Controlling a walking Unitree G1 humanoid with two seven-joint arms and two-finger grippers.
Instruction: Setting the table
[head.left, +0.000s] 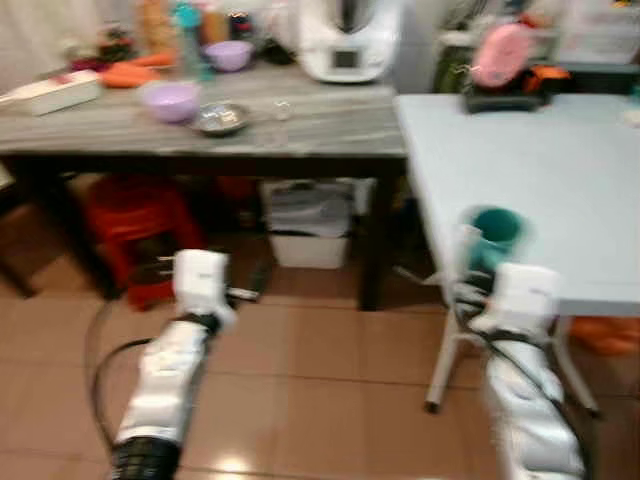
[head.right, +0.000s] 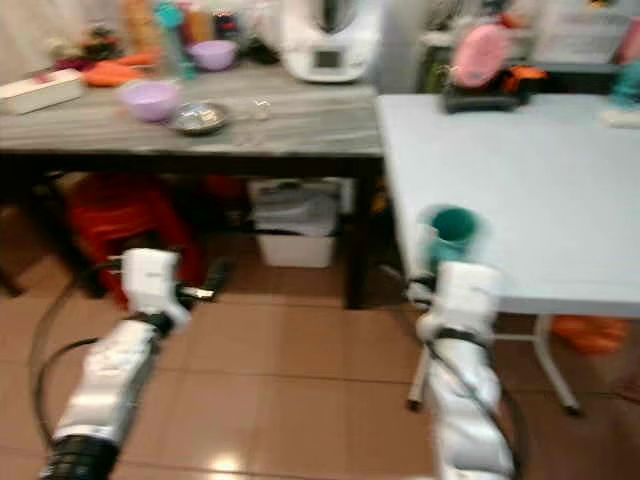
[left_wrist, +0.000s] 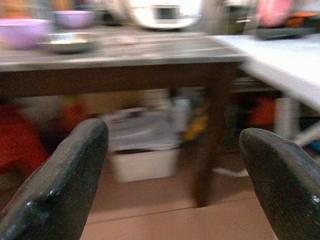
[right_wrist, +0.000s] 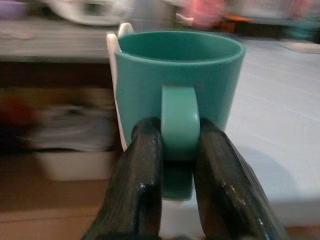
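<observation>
A teal mug (right_wrist: 177, 75) is held upright by its handle in my right gripper (right_wrist: 179, 150), whose black fingers (right_wrist: 142, 175) are shut on the handle. In the head views the teal mug (head.left: 492, 238) hangs at the near left edge of the pale blue table (head.left: 540, 170), just above my right wrist. A white piece shows behind the mug's side. My left gripper (left_wrist: 175, 165) is open with nothing between its fingers, at about table-top height over the tiled floor and pointing at the grey wooden table (head.left: 300, 125). The views are blurred.
The grey table carries two purple bowls (head.left: 170, 100), a metal dish (head.left: 220, 119), spoons, carrots and a white kitchen machine (head.left: 345, 40). Under it stand a red stool (head.left: 135, 225) and a white bin (head.left: 310, 222). A pink object (head.left: 500, 55) lies far back on the blue table.
</observation>
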